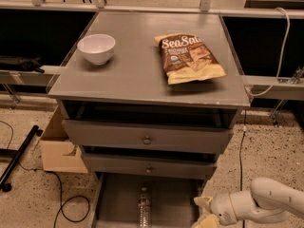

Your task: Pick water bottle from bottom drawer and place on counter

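Note:
The water bottle lies lengthwise on the floor of the pulled-out bottom drawer, white cap toward the cabinet. My gripper hovers at the drawer's right side, roughly a hand's width right of the bottle and not touching it. Its two yellowish fingers stand apart, open, with nothing between them. The white arm comes in from the lower right. The grey counter tops the cabinet.
On the counter stand a white bowl at the left and a brown chip bag at the right. Two knobbed drawer fronts sit above the bottom drawer. A cardboard box and cables lie on the floor to the left.

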You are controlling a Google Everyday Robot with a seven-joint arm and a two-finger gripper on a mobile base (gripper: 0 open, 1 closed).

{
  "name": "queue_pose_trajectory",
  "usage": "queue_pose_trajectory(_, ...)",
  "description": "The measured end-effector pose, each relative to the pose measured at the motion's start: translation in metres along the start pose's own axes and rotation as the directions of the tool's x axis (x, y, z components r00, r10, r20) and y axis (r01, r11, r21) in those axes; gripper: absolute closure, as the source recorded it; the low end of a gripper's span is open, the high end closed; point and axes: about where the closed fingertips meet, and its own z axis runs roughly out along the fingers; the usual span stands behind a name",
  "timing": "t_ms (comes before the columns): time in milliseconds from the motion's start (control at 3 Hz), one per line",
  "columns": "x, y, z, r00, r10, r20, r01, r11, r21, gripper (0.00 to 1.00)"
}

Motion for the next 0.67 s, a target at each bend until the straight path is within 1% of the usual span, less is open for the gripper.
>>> queue_pose_trajectory(333, 0.003, 0.0, 0.01, 0.999, 0.021, 0.035, -0.02, 0.9996, -0.021, 0.0)
queue_pose_trajectory(667, 0.006, 0.004, 0.065, 0.991, 0.064, 0.115, -0.058, 0.9965, -0.06, 0.0)
